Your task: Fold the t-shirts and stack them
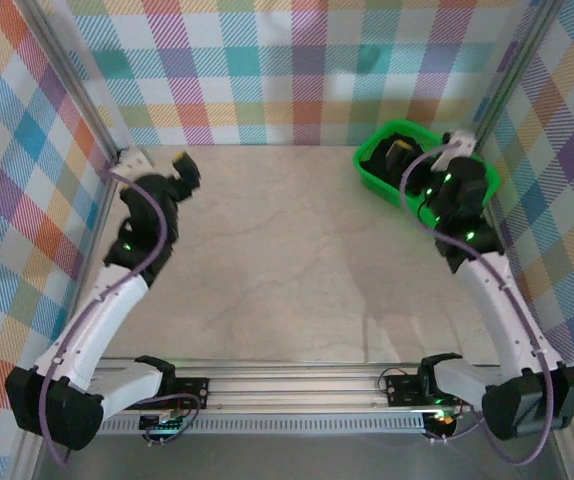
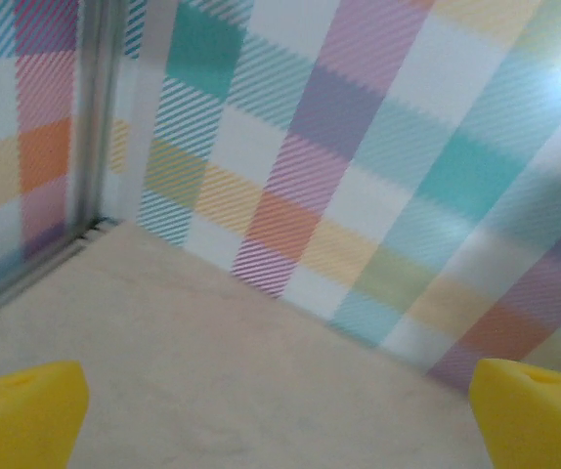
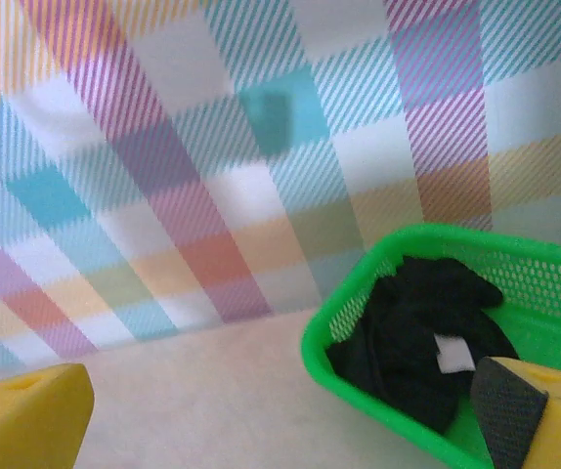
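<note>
The black t-shirts [image 3: 408,322] lie crumpled in a heap inside the green plastic basket [image 3: 427,237], which sits at the far right corner of the desk [image 1: 297,260], close against the plaid walls [image 1: 267,70]. How many garments make up the heap I cannot tell, but a small white label [image 3: 453,354] shows on top, which suggests the cloth is bunched partly inside out. Nothing is laid out or folded yet, so the task looks to be at its very start, and the wide bare middle of the desk is presumably the place for spreading and stacking. The right arm [image 1: 487,270] reaches along the right edge so that its wrist hangs over the near side of the basket. Its jaws are released, spread wide with nothing between them: one yellow fingertip [image 3: 21,415] stands over bare desk, and the other, with its dark pad [image 3: 505,410], is just in front of the heap by the basket's near rim. That pose reads as readiness to dip in and pinch the cloth. The left arm [image 1: 102,315] is raised at the far left corner, well apart from the basket, its jaws likewise released and empty, facing the wall. It is on the move.
</note>
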